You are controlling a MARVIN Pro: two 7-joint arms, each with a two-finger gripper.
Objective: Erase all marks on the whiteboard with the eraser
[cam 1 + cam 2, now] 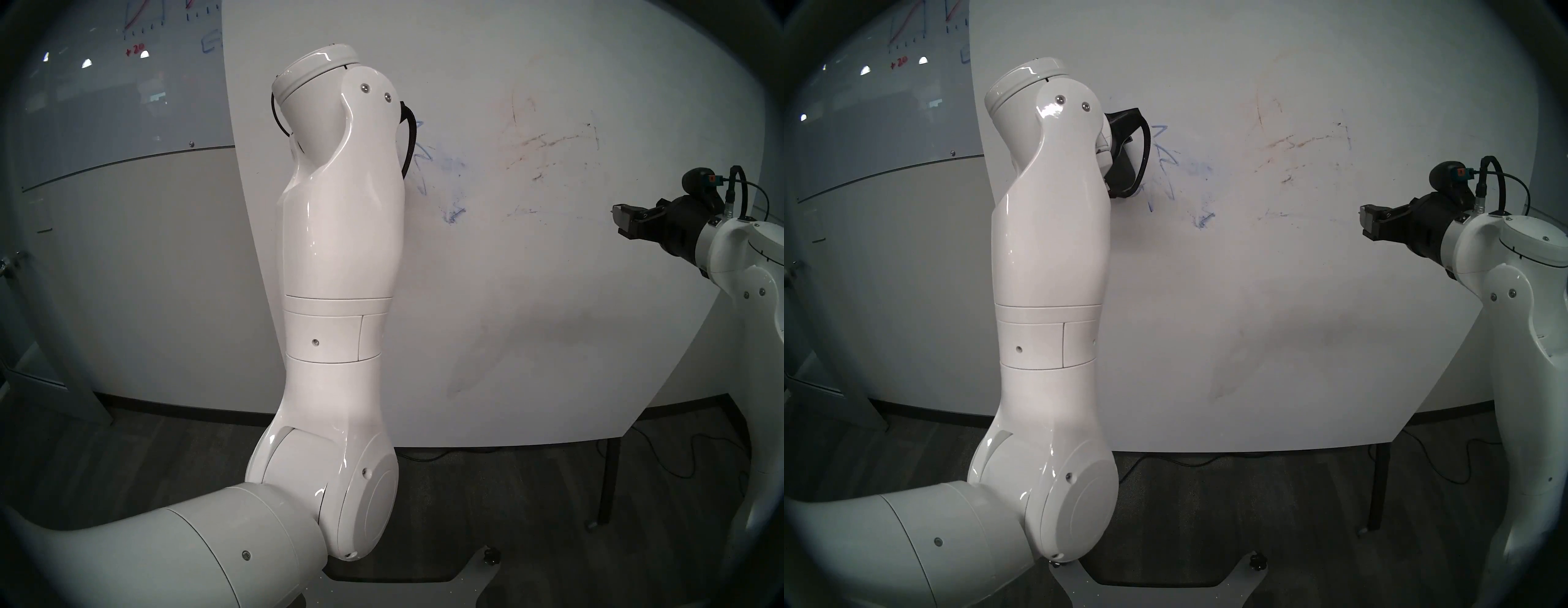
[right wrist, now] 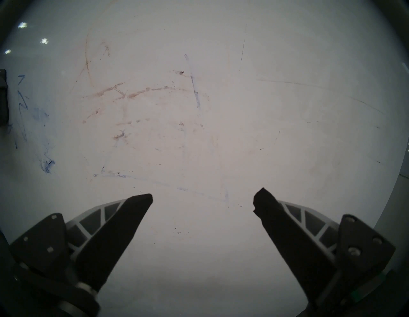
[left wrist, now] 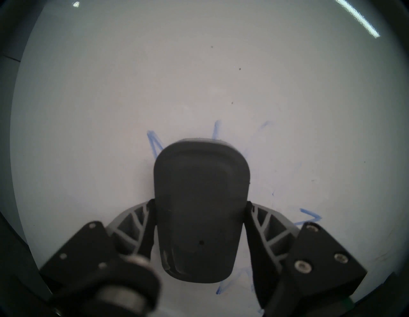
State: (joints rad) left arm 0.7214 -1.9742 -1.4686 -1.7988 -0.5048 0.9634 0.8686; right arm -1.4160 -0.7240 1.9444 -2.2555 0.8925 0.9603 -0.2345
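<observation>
Left hand (half-hidden) clamps eraser, covering marks.

My white glossy left arm stands upright at frame centre, its black two-fingered left gripper clamped tight. At right edge, my black right gripper points level, fingers spread.

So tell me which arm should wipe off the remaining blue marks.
Left. The left gripper is shut on the eraser, which sits among the blue marks on the whiteboard. The right gripper is open, empty and off to the side.
</observation>
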